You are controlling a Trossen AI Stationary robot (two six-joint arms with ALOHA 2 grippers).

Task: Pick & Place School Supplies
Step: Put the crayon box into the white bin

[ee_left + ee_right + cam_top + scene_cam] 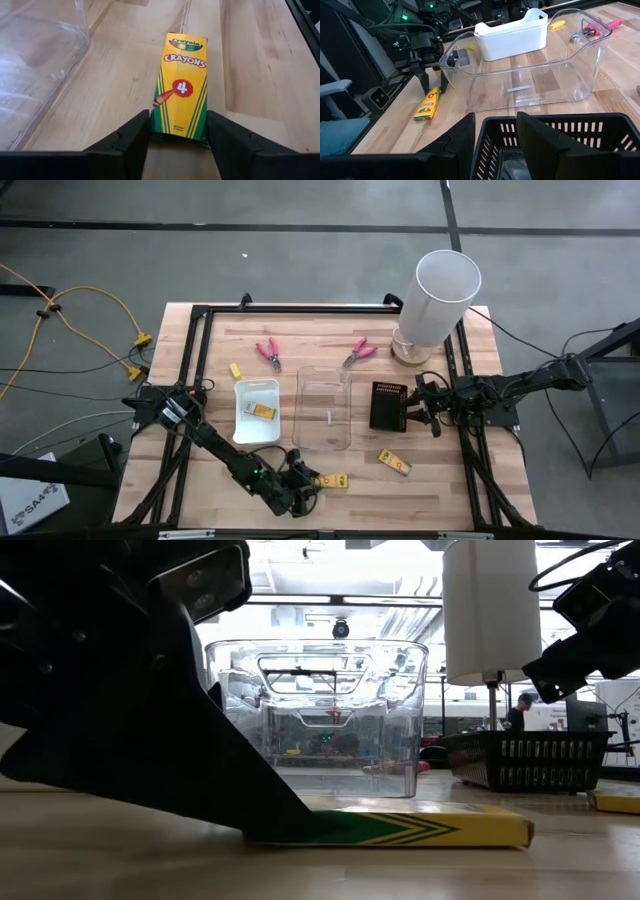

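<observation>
The left gripper (178, 142) is down at the near edge of the table (470, 480), low on the wood, its two fingers (131, 137) set either side of the end of a crayon box (182, 82) that lies flat there. The fingers look to be right against the box's sides, but I cannot tell whether they are pressing it or only bracketing it. That box sits just beside the clear tray (324, 408), on the near side of it. The right gripper (496, 131) is over at the black basket (555, 135), part open above the rim. Next to the clear tray stands the white tray (256, 412) with a yellow box (262, 411) in it. Another crayon box (395, 463) lies near the basket, two pink pliers (268, 353) rest at the far side, and a small yellow piece (235, 370) lies beside the white tray.
</observation>
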